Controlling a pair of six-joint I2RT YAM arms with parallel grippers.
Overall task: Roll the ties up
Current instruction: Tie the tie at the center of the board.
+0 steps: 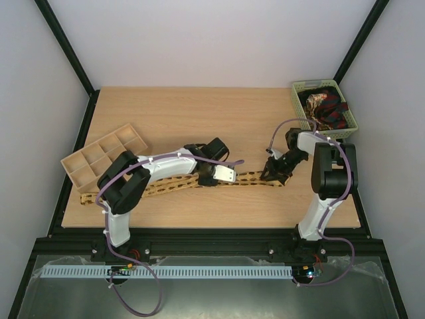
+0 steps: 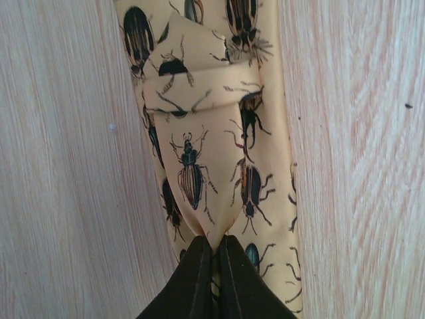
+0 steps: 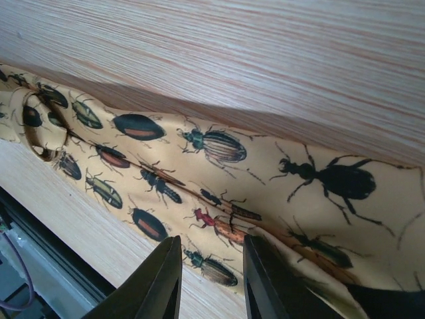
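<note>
A tan-yellow tie (image 1: 249, 177) printed with dark beetles lies stretched across the table from left to right. My left gripper (image 1: 211, 177) is shut on a pinch of its fabric near the middle; in the left wrist view the black fingers (image 2: 199, 279) squeeze a raised fold of the tie (image 2: 219, 133). My right gripper (image 1: 273, 174) hangs over the tie's wide right end. In the right wrist view it (image 3: 211, 242) is open and just above the tie (image 3: 219, 159), holding nothing. Dark red, black and cream ties (image 1: 325, 106) lie bundled in a basket.
A green basket (image 1: 353, 124) stands at the far right corner. A wooden compartment tray (image 1: 103, 156) sits at the left, close to my left arm's elbow. The table's near edge and a black rail (image 1: 212, 236) run just below the tie.
</note>
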